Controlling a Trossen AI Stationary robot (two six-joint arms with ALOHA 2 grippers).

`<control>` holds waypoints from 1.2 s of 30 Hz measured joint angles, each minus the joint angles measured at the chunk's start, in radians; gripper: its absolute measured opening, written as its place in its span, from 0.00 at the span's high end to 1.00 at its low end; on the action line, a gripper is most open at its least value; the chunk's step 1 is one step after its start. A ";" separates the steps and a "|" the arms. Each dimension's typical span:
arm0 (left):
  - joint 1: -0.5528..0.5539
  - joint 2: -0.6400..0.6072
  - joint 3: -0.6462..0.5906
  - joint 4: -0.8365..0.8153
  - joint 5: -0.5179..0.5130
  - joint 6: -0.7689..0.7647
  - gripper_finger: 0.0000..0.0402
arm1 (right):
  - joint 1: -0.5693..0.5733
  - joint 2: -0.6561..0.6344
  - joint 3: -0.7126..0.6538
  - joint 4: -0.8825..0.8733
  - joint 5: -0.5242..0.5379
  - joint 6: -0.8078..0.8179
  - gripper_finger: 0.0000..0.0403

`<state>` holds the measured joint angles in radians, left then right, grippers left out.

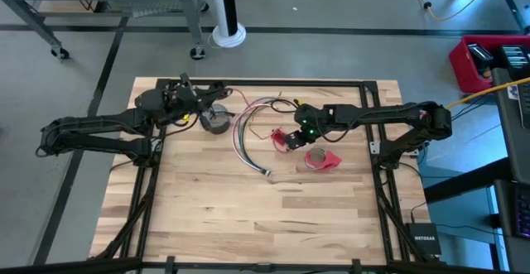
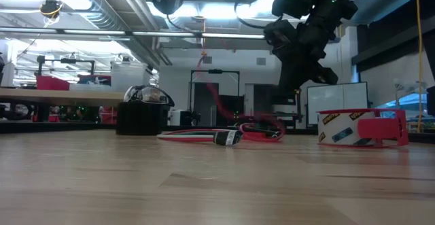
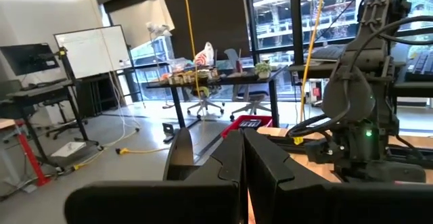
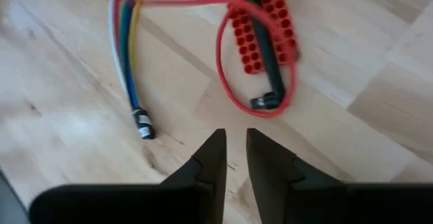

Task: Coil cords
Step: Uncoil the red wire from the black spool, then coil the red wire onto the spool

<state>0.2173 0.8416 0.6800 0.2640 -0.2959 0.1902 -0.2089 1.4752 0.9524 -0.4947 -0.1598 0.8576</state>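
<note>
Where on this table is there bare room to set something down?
The whole near half of the table, below the wire bundle's plug end and the tape roll, is bare wood. The far strip between both grippers is crowded with wires and a grey coil.

Even indoor light, sharp from above, soft close up.
Ceiling strip lights [image 2: 204,11] glare at twelve o'clock in the low view, silhouetting the arms; the table [image 1: 273,216] is evenly lit, faintly shadowed. The right wrist view blurs the red block [image 4: 265,28] and wires.
</note>
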 joint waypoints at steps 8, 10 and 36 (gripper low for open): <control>0.000 0.000 0.000 -0.001 0.000 0.000 1.00 | 0.000 0.000 0.000 0.099 -0.071 -0.003 0.73; 0.000 0.000 0.000 -0.001 0.007 0.000 1.00 | 0.000 0.000 0.000 0.099 -0.082 -0.002 0.72; -0.002 -0.004 0.000 0.573 0.401 -0.304 1.00 | -0.001 -0.223 0.000 0.027 0.129 -0.067 0.71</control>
<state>0.2157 0.8375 0.6804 0.8373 0.1049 -0.1138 -0.2096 1.2523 0.9520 -0.4673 -0.0312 0.7905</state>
